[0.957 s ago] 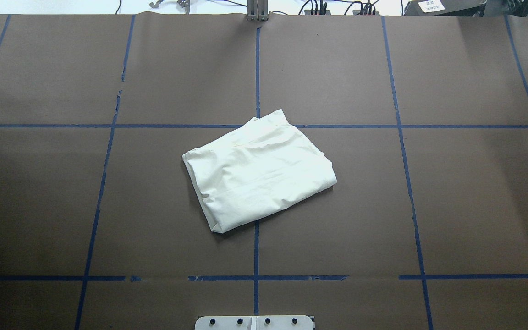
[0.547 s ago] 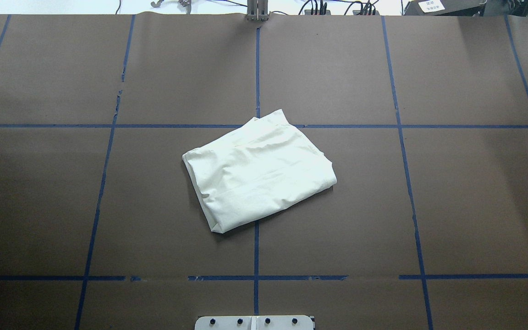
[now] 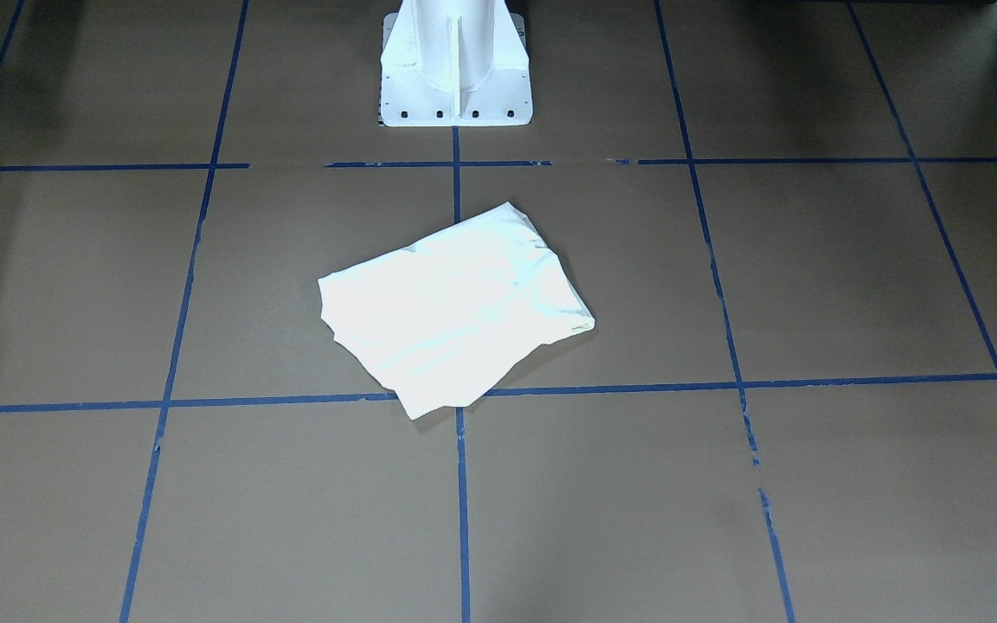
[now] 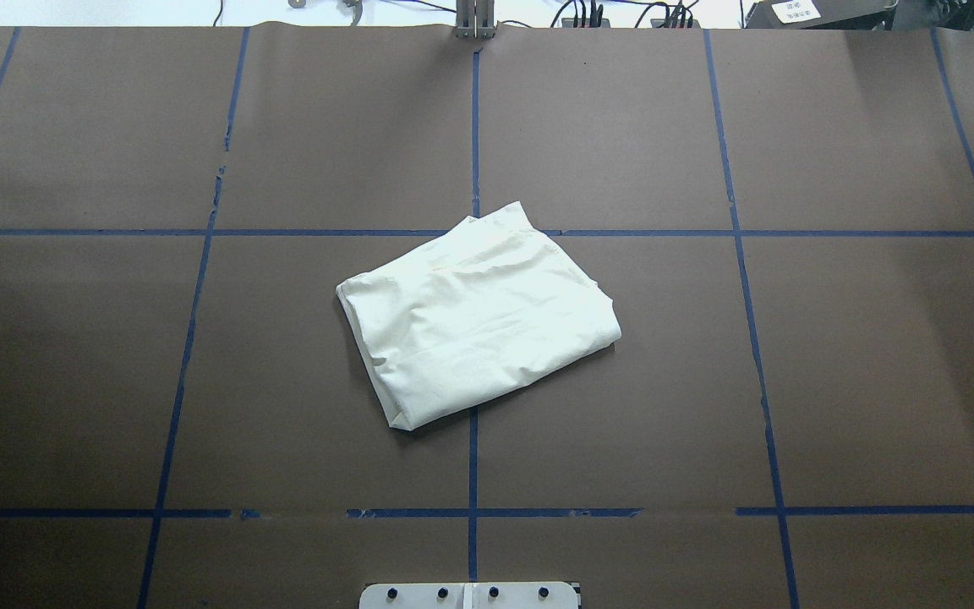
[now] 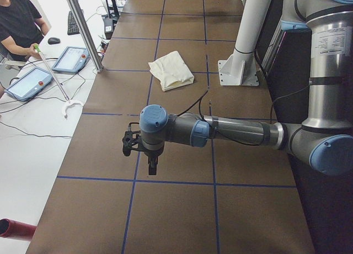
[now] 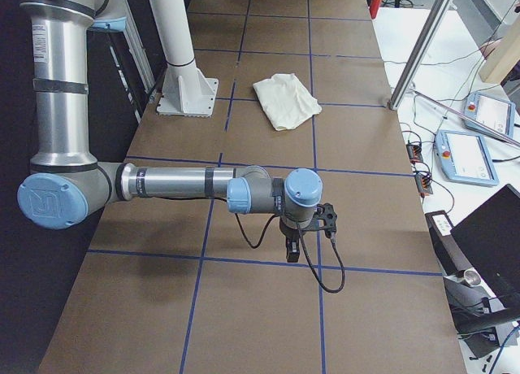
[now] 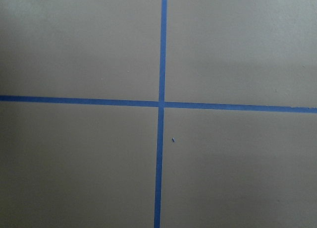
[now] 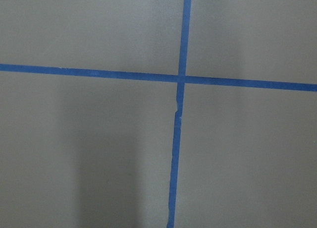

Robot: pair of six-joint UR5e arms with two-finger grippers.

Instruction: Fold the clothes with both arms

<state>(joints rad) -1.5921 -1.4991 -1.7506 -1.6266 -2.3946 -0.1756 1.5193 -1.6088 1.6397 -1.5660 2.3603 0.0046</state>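
Observation:
The cream-white shirt (image 4: 478,317) lies folded into a compact, skewed rectangle at the table's middle, plain side up; no print shows. It also shows in the front view (image 3: 455,311), the left view (image 5: 172,70) and the right view (image 6: 286,100). My left gripper (image 5: 150,167) hangs over bare table far from the shirt, toward the table's left end. My right gripper (image 6: 292,248) hangs the same way toward the right end. Both show only in the side views, so I cannot tell if they are open or shut. Both wrist views show only brown table and blue tape.
The white pedestal base (image 3: 455,65) stands behind the shirt on the robot's side. Blue tape lines (image 4: 473,127) grid the brown table. An operator (image 5: 19,22) sits by teach pendants (image 5: 70,59) beyond the far edge. A metal post (image 5: 83,27) stands there.

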